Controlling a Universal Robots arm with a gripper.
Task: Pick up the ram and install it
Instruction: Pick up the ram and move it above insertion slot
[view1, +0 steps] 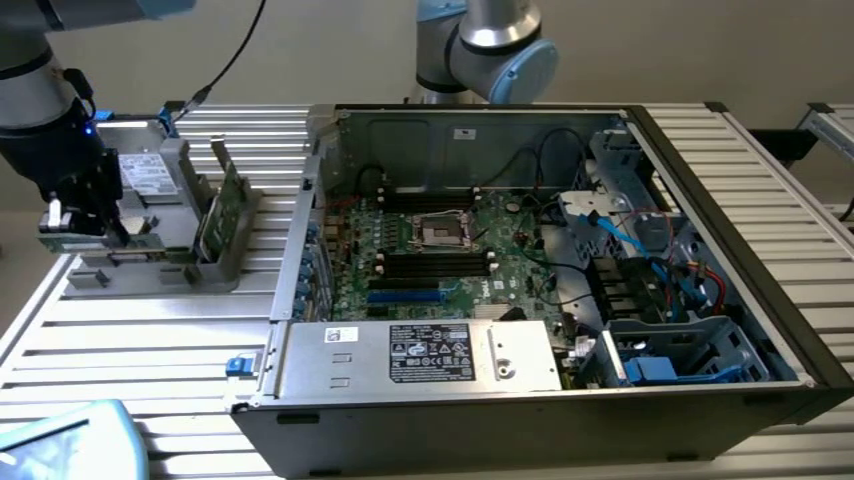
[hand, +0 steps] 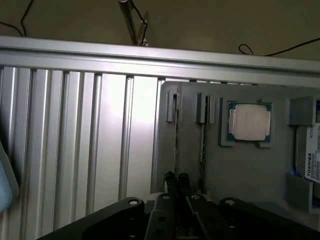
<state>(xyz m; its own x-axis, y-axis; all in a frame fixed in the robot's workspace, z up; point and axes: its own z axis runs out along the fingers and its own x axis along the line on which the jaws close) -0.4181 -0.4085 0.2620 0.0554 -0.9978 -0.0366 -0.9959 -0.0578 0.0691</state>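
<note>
The ram (hand: 176, 140) is a thin dark-green stick seen edge-on, held above the grey holder plate (hand: 235, 170). In the exterior view it is a low greenish strip (view1: 140, 243) at the holder, far to that view's left. My gripper (hand: 177, 179) is over its middle, the two black fingertips pressed close on either side of the stick. From outside, the gripper (view1: 83, 232) hangs straight down above the holder. The black memory slots (view1: 434, 265) lie on the motherboard inside the open computer case (view1: 781, 330).
A second stick (hand: 202, 145) stands parallel in the neighbouring slot. The silver processor (hand: 249, 122) and a grey drive (hand: 311, 160) share the holder. One upright green board stands in a grey stand between holder and case. Another arm (view1: 487, 45) rises behind the case.
</note>
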